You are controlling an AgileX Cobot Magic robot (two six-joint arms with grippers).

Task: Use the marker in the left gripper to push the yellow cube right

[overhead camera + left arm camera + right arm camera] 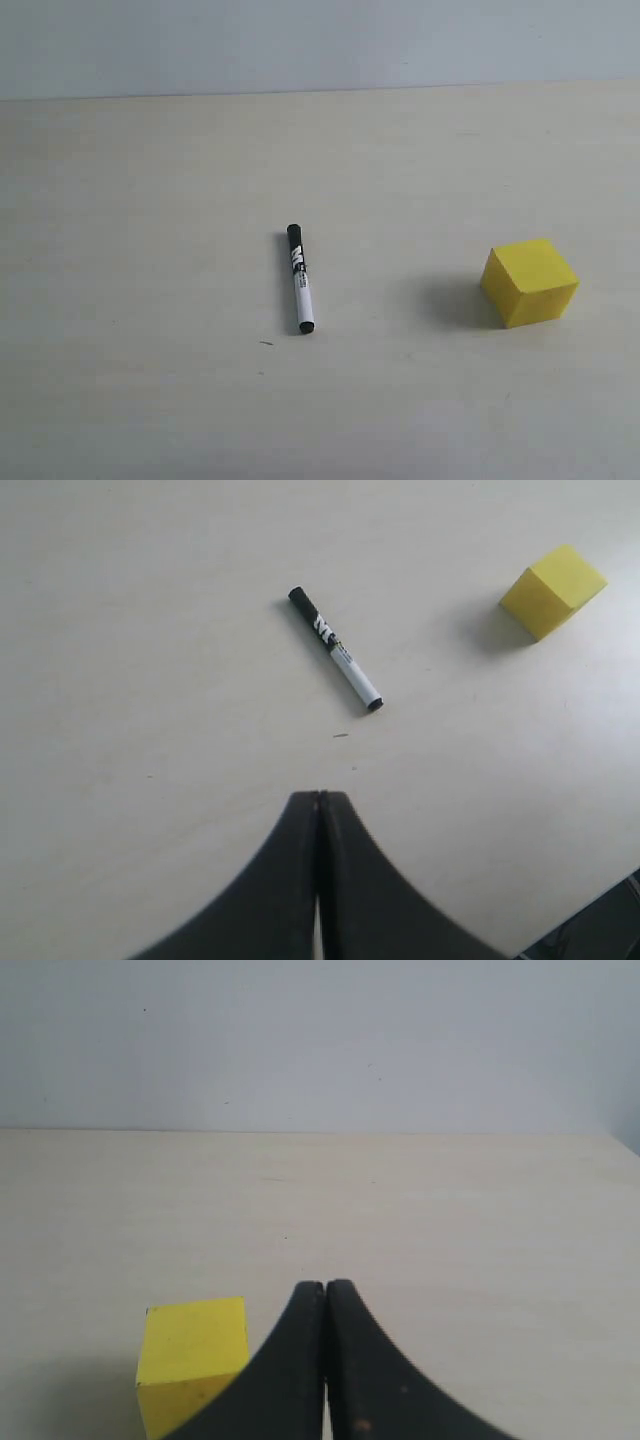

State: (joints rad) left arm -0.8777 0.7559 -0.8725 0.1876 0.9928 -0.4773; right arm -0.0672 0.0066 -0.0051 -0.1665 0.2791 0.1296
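Note:
The marker [299, 279] lies flat on the pale table near the middle of the exterior view, black cap toward the back. It also shows in the left wrist view as the marker [336, 649], well beyond my left gripper [319, 796], which is shut with nothing in it. The yellow cube [530, 282] rests on the table to the marker's right, several cube-widths away, and appears as the yellow cube [552, 590] in the left wrist view. My right gripper [325, 1285] is shut and empty, with the yellow cube [192, 1362] on the table well below its fingers. Neither arm shows in the exterior view.
A pale wall [320, 40] rises behind the table's far edge [320, 92]. A tiny dark speck [266, 343] lies on the table just in front of the marker.

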